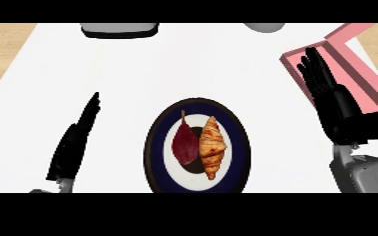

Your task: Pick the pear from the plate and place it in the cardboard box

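Observation:
A dark red pear (185, 144) lies on a round plate (159, 145) with a dark blue rim, near the counter's front middle. A golden croissant (212, 147) lies right beside the pear, on its right. A pink open box (353, 60) stands at the right edge. My right hand (329, 94) is open with straight fingers, in front of the box's left wall and well right of the plate. My left hand (74, 142) is open, seen edge-on, left of the plate. Neither hand touches the pear.
A grey tray-like object (119, 29) sits at the counter's far edge, left of centre. A grey rounded object (266, 27) shows at the far edge, right of centre. The white counter (192, 70) ends at a wooden strip on the left.

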`<state>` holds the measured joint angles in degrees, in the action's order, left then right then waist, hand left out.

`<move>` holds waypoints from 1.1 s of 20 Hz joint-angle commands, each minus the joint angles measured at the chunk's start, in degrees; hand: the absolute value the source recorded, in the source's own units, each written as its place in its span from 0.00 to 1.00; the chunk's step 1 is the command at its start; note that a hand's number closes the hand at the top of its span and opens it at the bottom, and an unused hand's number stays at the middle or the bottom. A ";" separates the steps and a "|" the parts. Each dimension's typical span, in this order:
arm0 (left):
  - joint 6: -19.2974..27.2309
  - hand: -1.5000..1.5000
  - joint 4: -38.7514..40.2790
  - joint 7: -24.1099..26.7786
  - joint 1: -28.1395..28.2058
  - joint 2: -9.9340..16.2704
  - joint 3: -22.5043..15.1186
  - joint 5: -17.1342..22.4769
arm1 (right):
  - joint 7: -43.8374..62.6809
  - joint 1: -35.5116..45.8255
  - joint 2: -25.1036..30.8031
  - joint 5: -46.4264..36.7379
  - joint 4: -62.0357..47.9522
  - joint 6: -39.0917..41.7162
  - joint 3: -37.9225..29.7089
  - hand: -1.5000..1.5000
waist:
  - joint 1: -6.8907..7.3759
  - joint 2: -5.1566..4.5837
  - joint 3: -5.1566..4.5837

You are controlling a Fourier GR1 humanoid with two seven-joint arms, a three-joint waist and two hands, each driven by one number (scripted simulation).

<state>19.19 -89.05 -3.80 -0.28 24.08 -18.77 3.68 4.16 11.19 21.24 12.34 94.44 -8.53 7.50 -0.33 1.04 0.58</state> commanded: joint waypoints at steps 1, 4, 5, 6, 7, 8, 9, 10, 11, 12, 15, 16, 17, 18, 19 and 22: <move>-1.04 0.50 -1.69 0.53 0.56 -1.05 2.52 0.40 | -0.86 -2.30 -3.45 -1.64 0.77 -2.96 -1.26 1.00 | 0.35 -0.98 -0.58; 0.86 0.50 -3.86 -1.94 -4.81 -3.35 7.80 7.05 | -2.14 -4.46 -6.98 1.85 -2.17 -9.42 -6.82 1.00 | -0.21 -0.98 -0.52; 0.46 0.50 -4.51 0.54 -2.46 -4.20 8.97 9.31 | -4.27 -8.26 -8.85 1.38 -0.73 -12.45 -7.75 1.00 | -0.53 -0.77 -0.56; 0.72 0.50 -5.08 0.16 -3.25 -5.19 10.73 11.55 | -5.20 -8.76 -10.41 3.35 -1.56 -13.69 -10.10 1.00 | -0.60 -0.81 -0.54; 0.46 0.50 -4.46 -0.52 -3.41 -5.14 7.85 9.51 | -0.80 -9.65 9.60 -16.99 -6.44 -6.04 0.20 1.00 | 0.70 -1.77 -2.06; -0.91 0.50 -5.89 -3.47 -4.70 -5.13 10.33 13.61 | 2.50 -10.77 -1.05 -13.83 -8.06 -15.34 -1.00 1.00 | 0.64 -1.21 -0.80; -0.55 0.50 -6.07 -3.03 -3.74 -6.26 9.50 13.43 | 0.02 -11.95 -8.05 -14.66 -8.20 -21.10 0.27 1.00 | 0.60 -1.10 -0.66; -0.72 0.50 -4.03 -4.82 -7.09 -6.02 10.77 13.89 | -4.73 -12.46 -10.26 -15.53 -9.48 -22.35 0.49 0.00 | 0.07 -1.19 -0.58; 0.08 0.50 -5.90 -2.71 -3.54 -7.24 9.14 12.38 | -8.96 -14.14 -10.80 -17.93 -7.82 -23.95 1.26 0.00 | 0.27 -0.99 -0.58; -1.12 0.50 -3.90 -3.39 -5.73 -6.88 10.27 12.90 | -6.42 -6.84 -8.94 -20.07 -10.41 -23.42 1.01 0.00 | 0.59 -1.11 -0.59; -1.75 0.50 -7.66 -6.57 -5.36 -5.54 11.73 13.99 | -6.52 -8.23 -5.39 -21.18 -5.31 -18.02 3.47 0.00 | 0.53 -0.94 -0.58; -2.42 0.50 -6.05 -7.11 -6.08 -4.66 13.12 14.49 | -5.43 -9.81 -4.38 -22.34 -4.05 -16.41 5.35 0.00 | 0.36 -0.95 -0.60; -2.82 0.50 -5.11 -3.05 -3.68 -6.89 11.70 14.11 | -2.33 -12.16 -1.13 -22.80 0.91 -13.85 6.43 0.00 | 0.04 -0.86 -0.66; -3.18 0.50 -2.61 -2.62 -5.12 -6.56 12.42 14.12 | 3.43 -9.58 1.77 -23.91 1.14 -11.15 7.15 0.00 | 0.00 -0.94 -0.72; -1.34 0.50 -5.71 -4.94 -5.90 -6.44 11.59 13.12 | 8.43 -6.78 3.57 -26.28 1.64 -10.03 8.28 0.00 | 0.45 -0.83 -0.75; -4.70 0.50 -5.46 -4.38 -4.18 -4.77 12.83 15.27 | 15.66 -5.73 9.28 -24.12 5.43 0.97 11.23 0.00 | 0.96 -0.73 -0.86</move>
<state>16.12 -93.69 -7.72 -5.10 18.35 -6.46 17.98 10.67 2.98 24.40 -11.24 95.95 -16.75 15.53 0.06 0.19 -0.18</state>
